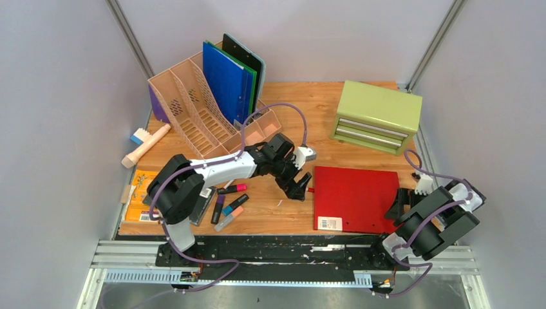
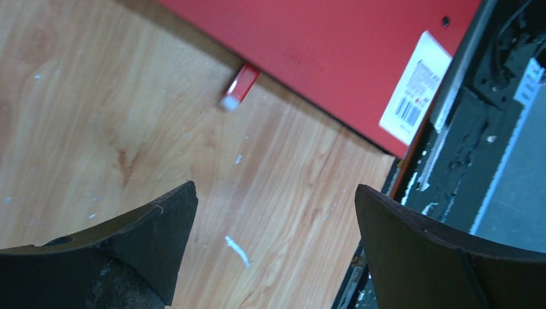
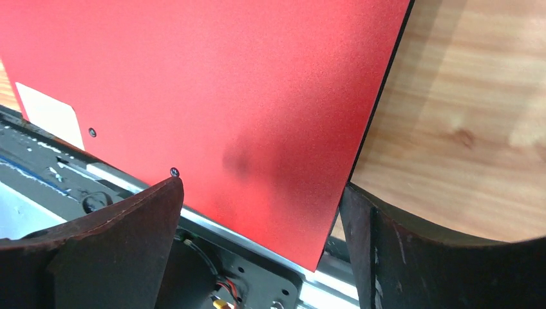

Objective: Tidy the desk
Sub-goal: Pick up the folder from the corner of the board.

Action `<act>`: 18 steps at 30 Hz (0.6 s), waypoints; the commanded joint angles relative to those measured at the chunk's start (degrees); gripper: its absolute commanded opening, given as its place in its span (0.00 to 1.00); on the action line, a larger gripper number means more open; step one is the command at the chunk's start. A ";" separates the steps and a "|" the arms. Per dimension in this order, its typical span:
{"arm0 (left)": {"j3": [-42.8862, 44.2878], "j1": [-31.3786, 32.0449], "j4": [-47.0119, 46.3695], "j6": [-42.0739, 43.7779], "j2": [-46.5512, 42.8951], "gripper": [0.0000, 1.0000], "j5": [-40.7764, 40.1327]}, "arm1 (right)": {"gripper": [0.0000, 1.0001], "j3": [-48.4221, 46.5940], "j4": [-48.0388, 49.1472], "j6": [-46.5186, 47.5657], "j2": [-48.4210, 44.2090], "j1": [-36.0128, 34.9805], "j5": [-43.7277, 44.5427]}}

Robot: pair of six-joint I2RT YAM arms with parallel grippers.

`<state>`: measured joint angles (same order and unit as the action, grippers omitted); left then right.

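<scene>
The desk (image 1: 283,116) is light wood with a black rail along its front. A red folder (image 1: 354,198) lies flat at the front right, and a small red item (image 1: 311,190) sits at its left edge. My left gripper (image 1: 297,188) hovers just left of the folder. In the left wrist view the left gripper (image 2: 275,187) is open over bare wood, with the folder (image 2: 322,51) and the red item (image 2: 239,85) ahead. My right gripper (image 1: 398,205) sits at the folder's near right corner. There the right gripper (image 3: 261,187) is open, astride that corner of the folder (image 3: 212,96).
A green drawer cabinet (image 1: 376,116) stands at the back right. A tan file organiser (image 1: 206,112) with blue, green and black folders (image 1: 235,74) stands at the back left. Markers (image 1: 228,203), an orange book (image 1: 138,196) and a tan brush (image 1: 147,145) lie at the left.
</scene>
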<state>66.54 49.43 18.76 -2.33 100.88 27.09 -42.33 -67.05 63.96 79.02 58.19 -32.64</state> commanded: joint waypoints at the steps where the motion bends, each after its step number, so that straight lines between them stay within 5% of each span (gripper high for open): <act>1: 2.20 0.23 -3.07 -7.13 1.92 1.00 6.46 | 0.91 -1.10 -0.98 -5.50 -1.33 -5.94 -6.98; 9: 1.55 0.12 -5.06 -14.39 5.86 0.92 9.75 | 0.87 -3.20 4.32 -15.46 2.14 -15.45 -10.33; 18: -0.84 0.18 -6.02 -18.56 5.19 0.88 9.53 | 0.84 -5.53 8.28 -19.49 6.24 -16.67 -10.73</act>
<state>66.67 49.41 15.05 -18.00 107.31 35.44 -46.00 -61.56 46.81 84.36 41.74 -40.77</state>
